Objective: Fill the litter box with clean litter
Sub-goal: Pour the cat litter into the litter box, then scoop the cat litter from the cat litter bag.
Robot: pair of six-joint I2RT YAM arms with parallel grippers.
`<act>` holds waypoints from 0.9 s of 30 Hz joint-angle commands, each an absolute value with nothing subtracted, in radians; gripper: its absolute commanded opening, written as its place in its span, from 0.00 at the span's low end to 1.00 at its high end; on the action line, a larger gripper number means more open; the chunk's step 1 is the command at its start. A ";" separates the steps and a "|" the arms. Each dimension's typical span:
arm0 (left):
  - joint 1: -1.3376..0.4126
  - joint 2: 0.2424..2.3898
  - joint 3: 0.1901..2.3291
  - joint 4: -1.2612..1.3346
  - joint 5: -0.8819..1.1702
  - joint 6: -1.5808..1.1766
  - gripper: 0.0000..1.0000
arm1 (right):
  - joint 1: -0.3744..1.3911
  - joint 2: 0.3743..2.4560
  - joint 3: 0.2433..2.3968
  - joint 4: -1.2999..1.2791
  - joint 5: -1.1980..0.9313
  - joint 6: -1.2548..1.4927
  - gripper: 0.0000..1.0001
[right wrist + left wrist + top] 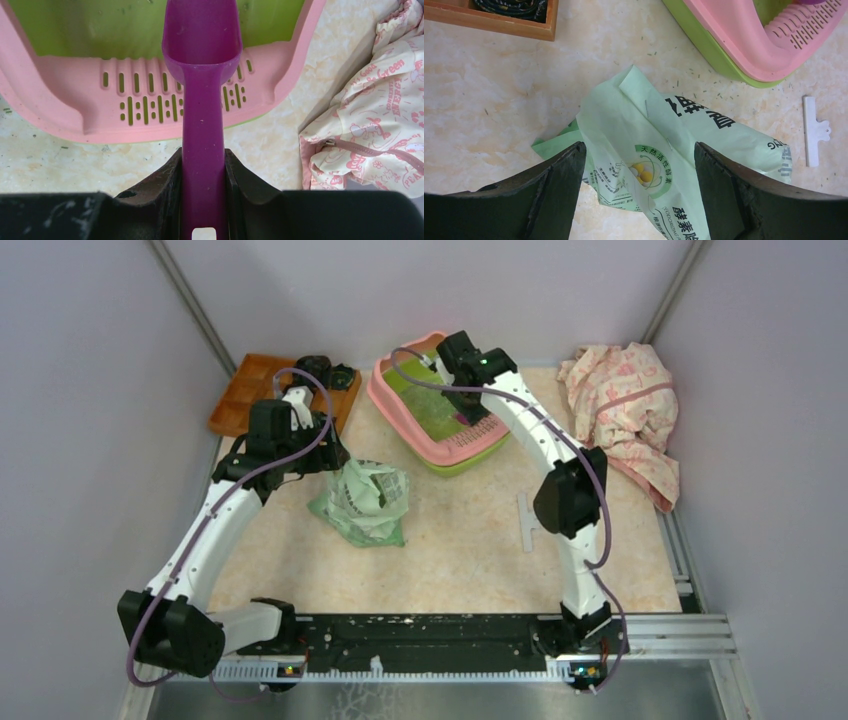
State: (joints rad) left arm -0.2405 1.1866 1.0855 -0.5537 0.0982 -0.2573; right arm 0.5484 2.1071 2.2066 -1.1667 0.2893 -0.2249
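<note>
Filling seems hardly begun: the right gripper [202, 156] grips an empty purple plastic scoop [202, 35] over the pink-rimmed green litter box [55, 102] at twelve o'clock, and the left gripper [639, 148] is open.

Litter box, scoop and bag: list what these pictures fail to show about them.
1. Litter box floor: in the top view the right arm covers part; in the right wrist view the purple scoop blocks the middle. How full it is cannot be told.
2. Scoop tip: cut off by the top edge, right wrist view.
3. Green bag: its printed plastic hides the contents; in the left wrist view the left fingers and the bottom edge hide its lower part.
</note>
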 commanded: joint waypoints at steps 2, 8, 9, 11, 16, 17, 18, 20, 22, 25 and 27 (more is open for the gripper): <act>-0.245 1.175 1.104 -0.540 0.111 -0.253 0.85 | 0.567 2.047 2.249 -1.141 0.337 -0.245 0.00; -0.245 1.180 1.107 -0.543 0.109 -0.255 0.85 | 0.618 1.867 2.044 -0.961 0.353 -0.254 0.00; -0.245 1.181 1.108 -0.543 0.107 -0.255 0.85 | 0.638 1.825 1.998 -0.934 0.379 -0.256 0.00; -0.245 1.181 1.109 -0.544 0.104 -0.255 0.85 | 0.671 1.735 1.878 -0.877 0.415 -0.250 0.00; -0.245 1.182 1.108 -0.545 0.099 -0.255 0.85 | 0.692 1.422 1.558 -0.699 0.302 -0.177 0.00; -0.245 1.184 1.109 -0.544 0.098 -0.255 0.85 | 0.692 1.346 1.518 -0.690 0.270 -0.166 0.00; -0.245 1.184 1.109 -0.545 0.097 -0.253 0.85 | 0.691 1.295 1.487 -0.690 0.227 -0.156 0.00; -0.245 1.185 1.108 -0.544 0.094 -0.253 0.85 | 0.692 1.225 1.464 -0.721 0.121 -0.130 0.00; -0.245 1.187 1.109 -0.541 0.094 -0.253 0.85 | 0.692 1.195 1.492 -0.787 0.055 -0.083 0.00; -0.245 1.193 1.111 -0.538 0.106 -0.261 0.85 | 0.723 1.216 1.569 -0.905 -0.019 -0.053 0.00; -0.246 1.196 1.115 -0.538 0.111 -0.264 0.84 | 0.747 1.231 1.597 -0.933 -0.086 -0.051 0.00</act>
State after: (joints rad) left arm -0.2405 1.1900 1.0859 -0.5541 0.0971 -0.2581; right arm 0.7082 1.1877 1.5330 -0.8738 0.0856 -0.1070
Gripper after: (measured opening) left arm 0.847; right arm 0.282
